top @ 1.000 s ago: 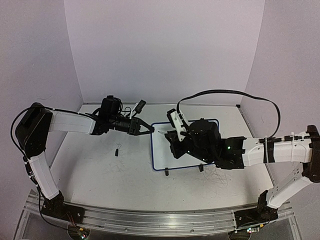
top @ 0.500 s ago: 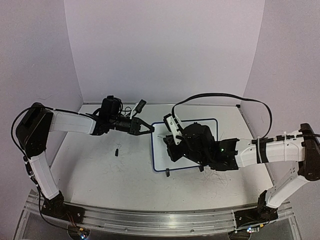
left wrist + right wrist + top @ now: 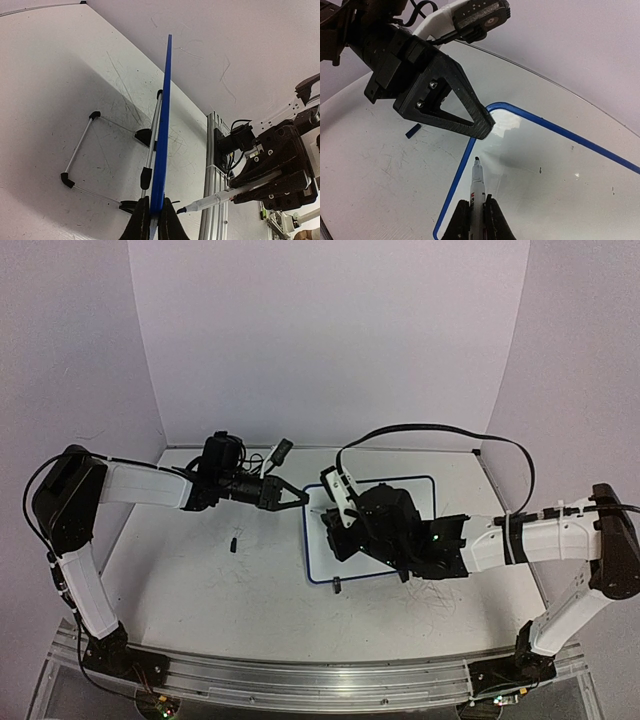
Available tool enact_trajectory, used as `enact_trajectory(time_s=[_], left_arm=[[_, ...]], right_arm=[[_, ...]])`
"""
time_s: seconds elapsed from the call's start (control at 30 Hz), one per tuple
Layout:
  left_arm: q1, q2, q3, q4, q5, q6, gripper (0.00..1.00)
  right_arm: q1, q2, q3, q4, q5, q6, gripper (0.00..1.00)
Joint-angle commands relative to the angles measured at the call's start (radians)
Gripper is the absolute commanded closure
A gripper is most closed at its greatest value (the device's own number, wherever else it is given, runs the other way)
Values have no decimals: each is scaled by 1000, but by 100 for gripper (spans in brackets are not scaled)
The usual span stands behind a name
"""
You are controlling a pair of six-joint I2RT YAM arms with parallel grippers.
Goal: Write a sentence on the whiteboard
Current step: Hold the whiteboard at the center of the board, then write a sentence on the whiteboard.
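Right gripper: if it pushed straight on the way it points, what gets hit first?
Likely the whiteboard, by the marker tip it holds, near the corner; the left gripper clamped there lies just beyond. Depth is unclear.

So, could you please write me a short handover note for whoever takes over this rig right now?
Left gripper: shut on the whiteboard frame, at its far left corner.
Right gripper: shut on the marker, tip over that same corner; contact unclear.
Done: board steadied, marker in hand. No writing shows on the visible part.
To do: the whole sentence.
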Motion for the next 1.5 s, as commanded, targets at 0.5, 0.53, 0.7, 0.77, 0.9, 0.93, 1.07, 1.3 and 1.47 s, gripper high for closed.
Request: enact_trajectory(time_s=[0.5,0.53,0.7,0.77,0.9,0.93,1.07,1.3,1.47], left_arm=[[-6,-28,-63,27,-17,78,100],[-6,-33,-71,26,-22,76,100],[-6,-55,-93,26,-52,95,100],[-6,-51,-92,26,-52,96,100],[-7,-44,-89,26,-47,96,100],[-7,-45,-89,26,-47,96,100],[-6,-47,-91,26,-45,95,100],[-6,-52,-93,26,-43,95,100],[-6,-55,-92,26,-43,92,100]], right_arm=[[6,-10,24,47,-10,9,100],[7,-8,24,47,-10,7,100],[9,5,25,48,32,18,100],[8,17,34,47,40,25,100],[11,37,50,49,32,33,100],[12,40,54,49,32,33,100],[17,47,60,56,37,32,100],[17,63,75,58,68,39,100],[17,78,85,57,92,42,100]])
